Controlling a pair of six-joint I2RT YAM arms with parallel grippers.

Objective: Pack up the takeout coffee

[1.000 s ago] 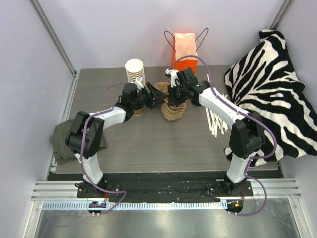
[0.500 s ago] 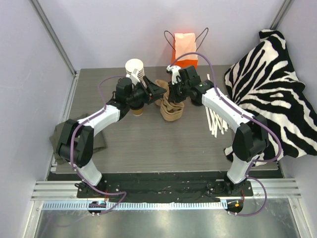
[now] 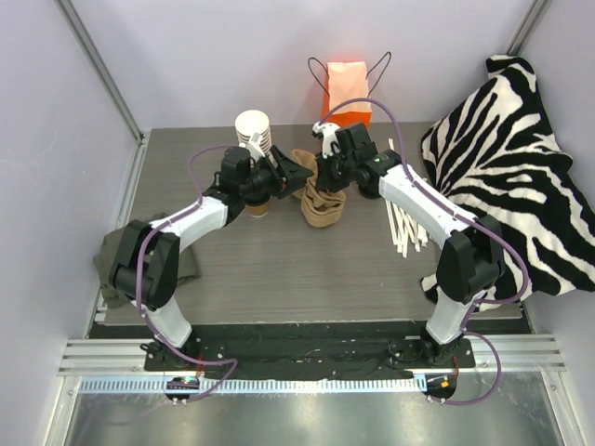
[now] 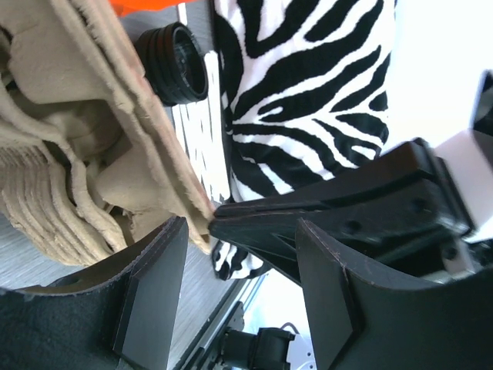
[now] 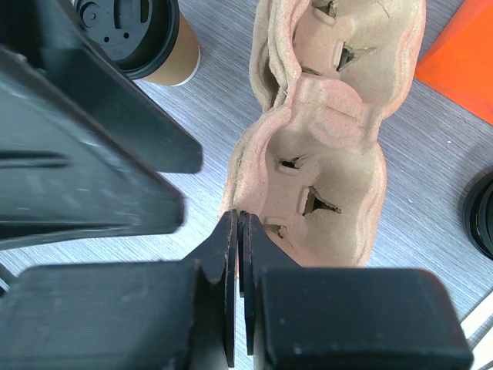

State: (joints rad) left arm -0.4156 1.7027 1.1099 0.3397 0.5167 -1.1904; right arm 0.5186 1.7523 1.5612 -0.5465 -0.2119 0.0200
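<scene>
At the far middle of the counter (image 3: 279,269), the left claw (image 4: 240,231) has risen a little over the last second. Its fingers now stand spread either side of the rim of the top pulp carrier (image 5: 331,154), not clenched. The right claw (image 5: 239,231) is pinched tight on that rim, so they are likely peeling one carrier free. The takeout coffee (image 5: 146,38) stands untouched just left of the carriers, under the left wrist — the cup stack (image 3: 253,130) crowds behind it, with the orange bag (image 3: 346,85) farther back.

Bright even light, soft shadows, wrist foregrounds perhaps slightly blurred
</scene>
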